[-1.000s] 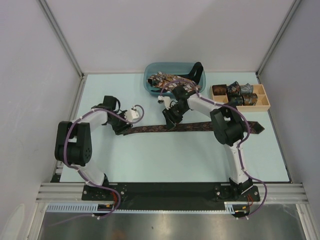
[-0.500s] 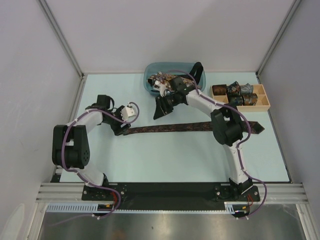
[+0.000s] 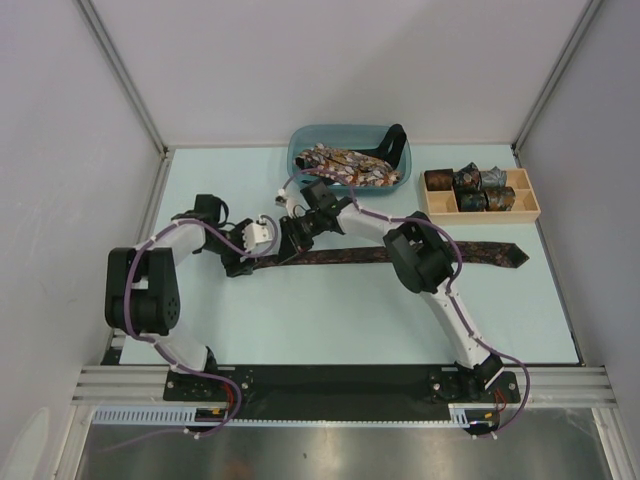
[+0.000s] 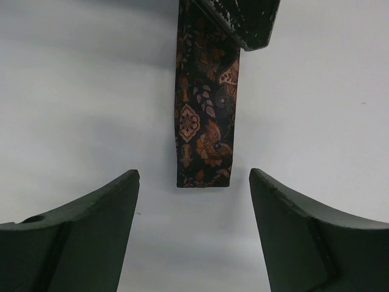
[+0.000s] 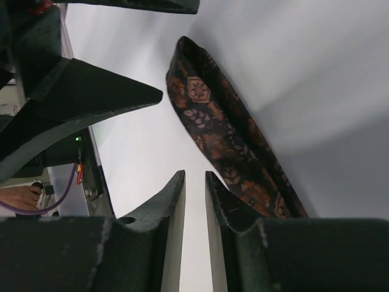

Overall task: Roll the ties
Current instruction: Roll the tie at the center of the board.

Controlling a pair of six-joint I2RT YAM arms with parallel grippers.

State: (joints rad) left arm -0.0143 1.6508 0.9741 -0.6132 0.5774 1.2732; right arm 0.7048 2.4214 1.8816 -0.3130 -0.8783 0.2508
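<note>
A dark brown printed tie [image 3: 400, 253] lies flat and straight across the table. Its narrow, squared end [image 4: 203, 140] lies on the table just ahead of my left gripper [image 4: 194, 173], centred on the wide gap between its open jaws, which touch nothing. In the top view the left gripper [image 3: 248, 258] sits at the tie's left end. My right gripper [image 3: 288, 238] hovers right beside it. In the right wrist view the right gripper [image 5: 194, 174] shows only a narrow gap with bare table in it, and the tie [image 5: 225, 128] runs past its right finger.
A blue bin [image 3: 296, 160] at the back holds several loose ties [image 3: 345, 165]. To its right a wooden tray [image 3: 530, 205] holds rolled ties [image 3: 467, 180]. The left gripper's fingers [image 5: 91, 91] are close on the right gripper's left. Walls enclose the table.
The right arm swung left from the bin down to the tie's narrow end, and its jaws narrowed. The left gripper opened wider and stayed at the tie's end.
</note>
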